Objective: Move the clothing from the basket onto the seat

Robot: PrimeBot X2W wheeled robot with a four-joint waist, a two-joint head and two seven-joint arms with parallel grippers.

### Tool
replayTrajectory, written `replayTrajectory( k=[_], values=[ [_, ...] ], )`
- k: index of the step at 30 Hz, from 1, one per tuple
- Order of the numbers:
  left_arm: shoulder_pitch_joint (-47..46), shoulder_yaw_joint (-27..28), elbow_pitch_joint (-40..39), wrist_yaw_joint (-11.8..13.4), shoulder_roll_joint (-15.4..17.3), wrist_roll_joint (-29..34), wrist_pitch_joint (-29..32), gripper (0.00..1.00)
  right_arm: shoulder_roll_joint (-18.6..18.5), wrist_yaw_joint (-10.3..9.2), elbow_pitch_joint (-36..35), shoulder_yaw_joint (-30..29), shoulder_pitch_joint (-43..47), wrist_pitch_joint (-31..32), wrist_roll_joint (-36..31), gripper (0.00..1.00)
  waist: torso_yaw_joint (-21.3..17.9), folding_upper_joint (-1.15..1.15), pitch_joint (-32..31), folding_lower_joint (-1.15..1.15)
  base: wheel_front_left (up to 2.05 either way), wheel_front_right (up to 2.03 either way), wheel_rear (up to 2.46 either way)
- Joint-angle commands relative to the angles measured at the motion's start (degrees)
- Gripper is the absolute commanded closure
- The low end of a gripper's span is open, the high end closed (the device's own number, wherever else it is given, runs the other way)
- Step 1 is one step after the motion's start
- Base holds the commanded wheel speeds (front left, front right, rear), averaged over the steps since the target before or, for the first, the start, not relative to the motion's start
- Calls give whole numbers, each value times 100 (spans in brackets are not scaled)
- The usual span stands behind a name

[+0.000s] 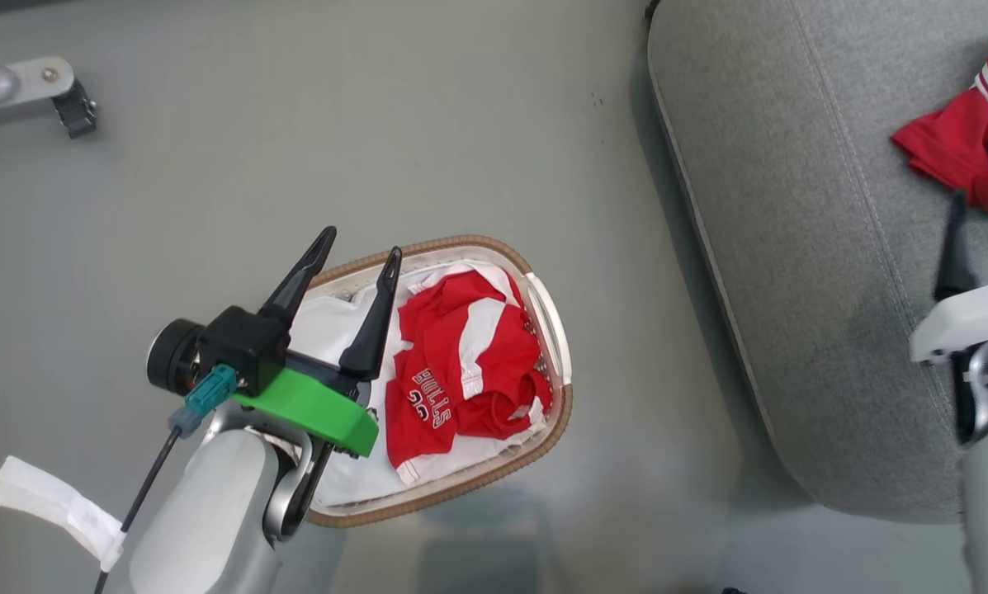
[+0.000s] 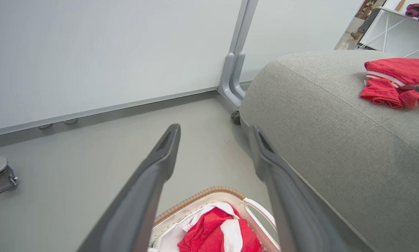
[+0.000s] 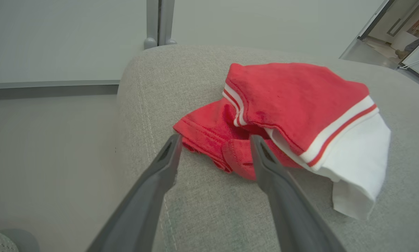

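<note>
Clothing transfer is running halfway: one red garment (image 3: 283,98) is lying on the seat (image 1: 791,247).
Left gripper (image 1: 361,242) is hovering spread above the basket (image 1: 543,445); the next move is likely calling for a retreat from the jersey (image 1: 460,363) at its 4 o'clock. Right gripper (image 3: 215,140) is gaping empty.

The seat (image 1: 799,272) was matt, coarse-woven grey cloth with a stitched seam, the garment (image 3: 293,94) on the seat soft, faintly fuzzy red-and-white fabric, the basket (image 1: 555,338) beside the seat smooth white plastic rimmed in brown weave, the floor (image 1: 378,124) smooth and dull.
</note>
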Motion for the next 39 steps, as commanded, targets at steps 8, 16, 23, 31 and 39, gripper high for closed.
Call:
replayTrajectory(
  k=[8, 16, 23, 31, 39],
  values=[
    [462, 607, 80, 10, -285, 295, 4, 0, 622, -8, -591, 773, 436, -26, 417, 0, 404, 0, -598, 0, 0, 0, 0],
    [843, 1464, 125, 10, -553, 664, 4, 0, 717, -8, -797, 1591, 576, -26, 982, 0, 720, 0, -946, 0, 0, 0, 0],
    [1169, 2305, 161, 10, -754, 991, 3, 0, 713, -8, -937, 2015, 787, -26, 1349, 0, 874, 0, -1258, 0, 0, 0, 0],
    [1506, 2843, 232, 10, -924, 1181, 3, 0, 719, -8, -910, 2168, 1146, -27, 1502, 0, 938, 0, -1598, 0, 0, 0, 0],
    [1825, 2874, 303, 10, -994, 1114, 3, 0, 715, -8, -809, 2185, 1535, -27, 1558, 0, 1026, 0, -1959, 0, 0, 0, 0]
  ],
)
